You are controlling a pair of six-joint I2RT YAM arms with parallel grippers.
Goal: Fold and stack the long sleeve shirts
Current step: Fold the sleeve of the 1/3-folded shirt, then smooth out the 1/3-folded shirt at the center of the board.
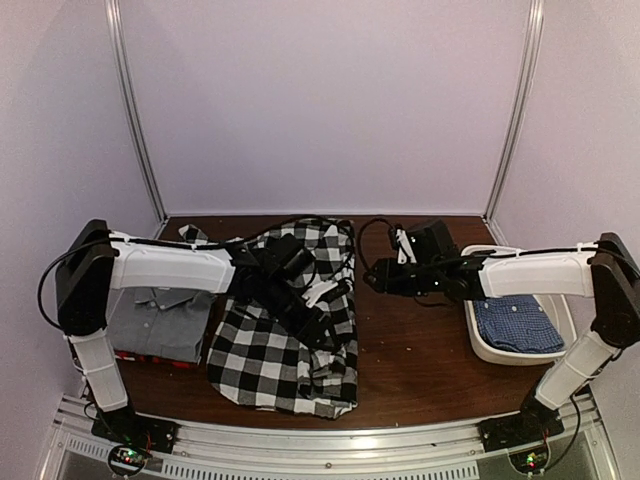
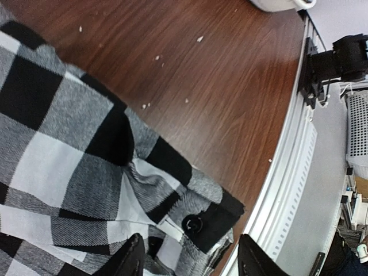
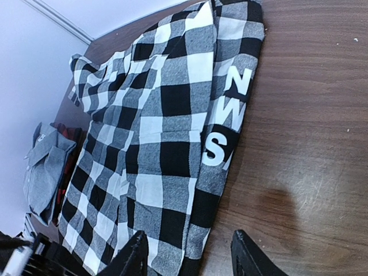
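brown worktop [image 1: 420, 340] is carrying the black-and-white check shirt [image 1: 270, 350]; my released left tool [image 2: 192, 261] is straddling its cuff [image 2: 215, 218], risking a shallow, slipping pinch.

Top cam sits above and behind the bases [image 1: 130, 430], I see the whole table [image 1: 420, 350]. Left wrist: tight on the cuff of the check shirt [image 2: 57, 161], facing the near rail [image 2: 287, 172]. Right wrist: low, further off, looking left across the same shirt to the grey shirt [image 3: 46, 167]
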